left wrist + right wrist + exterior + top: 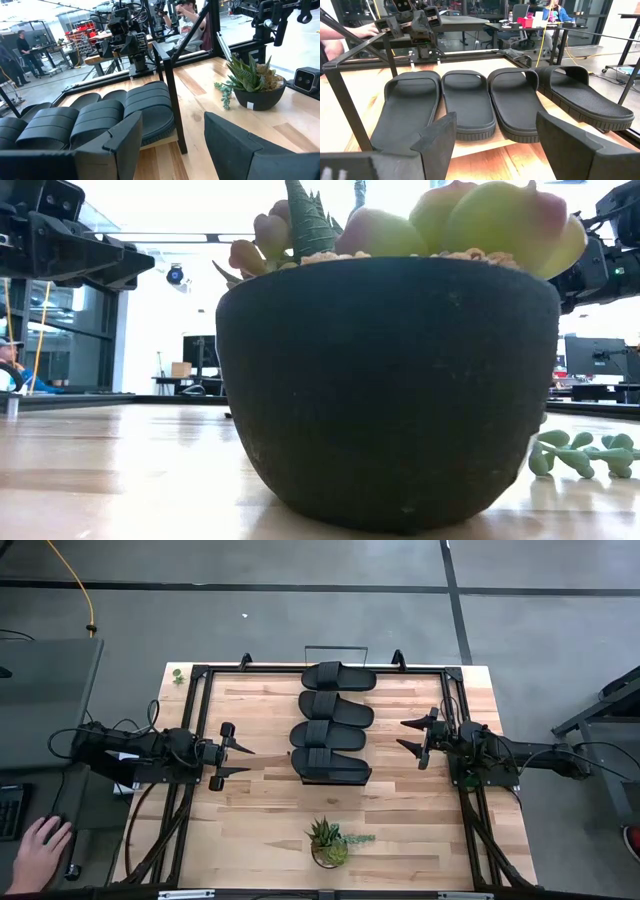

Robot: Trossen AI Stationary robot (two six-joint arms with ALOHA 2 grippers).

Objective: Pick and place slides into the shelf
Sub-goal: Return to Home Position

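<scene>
Slides (pixel 336 708): four are counted, all laid side by side in one row on the shelf (pixel 546 102), neighbours touching or nearly so.
Shelf: one, set mid-table, running toward the far edge.
Left gripper (pixel 248 761): held above the table left of the row, fingers half open, nothing gripped.
Right gripper (pixel 403 735): held right of the row, fingers partly open, nothing gripped.
Plant pot (pixel 328 845): one, near the front edge, apart from the row.
Open room: bare tabletop (pixel 260 820) is seen between each gripper and the row.
Person's hand (pixel 40 840): one, off the table's left side.
</scene>
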